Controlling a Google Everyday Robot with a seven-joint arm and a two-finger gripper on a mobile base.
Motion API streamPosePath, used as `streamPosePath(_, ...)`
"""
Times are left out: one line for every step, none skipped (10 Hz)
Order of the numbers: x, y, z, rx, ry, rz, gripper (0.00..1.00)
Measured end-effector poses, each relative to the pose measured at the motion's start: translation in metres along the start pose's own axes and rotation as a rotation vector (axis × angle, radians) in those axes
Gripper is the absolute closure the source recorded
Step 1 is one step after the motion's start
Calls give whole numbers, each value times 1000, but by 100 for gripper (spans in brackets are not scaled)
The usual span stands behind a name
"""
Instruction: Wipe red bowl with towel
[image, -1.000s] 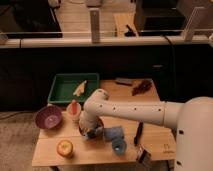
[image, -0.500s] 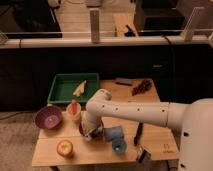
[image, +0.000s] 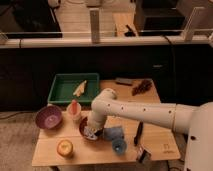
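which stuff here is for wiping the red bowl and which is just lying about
For the job:
red bowl
towel, at the bowl under the gripper
gripper, down over the red bowl

Lying about:
purple bowl
green tray
apple
blue cup
blue cloth
grapes
black tool

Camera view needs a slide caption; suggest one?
Gripper lowered into the red bowl on the wooden table.
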Motion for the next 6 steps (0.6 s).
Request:
streamPosePath(7, 3, -4, 11, 5, 23, 100)
streamPosePath(13, 5, -8, 23, 9, 37, 100)
streamPosePath(21, 9, -12, 36, 14, 56, 100)
streamPosePath(26, 8, -15, 49, 19, 61, 100)
streamPosePath(28, 4, -16, 57, 24, 60, 100)
streamPosePath(31, 0, -17, 64, 30, 60, 100)
